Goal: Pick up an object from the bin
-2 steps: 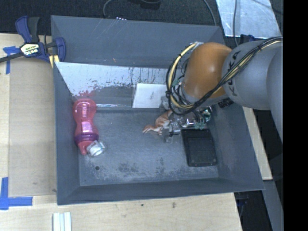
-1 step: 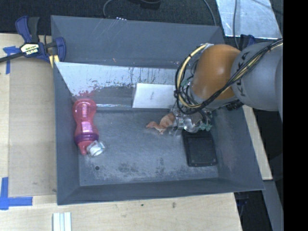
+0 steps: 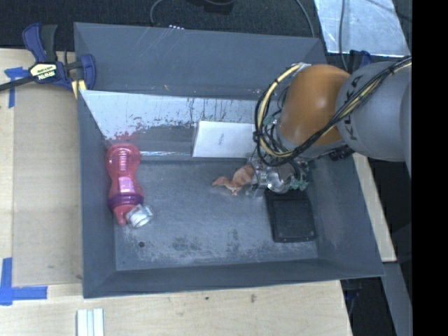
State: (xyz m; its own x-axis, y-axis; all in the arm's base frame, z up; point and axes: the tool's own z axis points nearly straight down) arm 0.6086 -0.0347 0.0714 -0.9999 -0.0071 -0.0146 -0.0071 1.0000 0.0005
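Though half hidden under its orange cover [image 3: 315, 107], gripper [image 3: 271, 180] just beside small brown figure [image 3: 234, 181]; open or closed, unclear.

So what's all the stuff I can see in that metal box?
bin: one, grey, holds everything below
bottle: one, pink with a pale cap, lying on the left of the floor
card: one, white, against the back wall
small figure: one, brownish orange, mid floor, just left of the gripper
pad: one, black and flat, right of the floor
arm: one, grey with an orange cover, from the right
gripper: one, low beside the small figure
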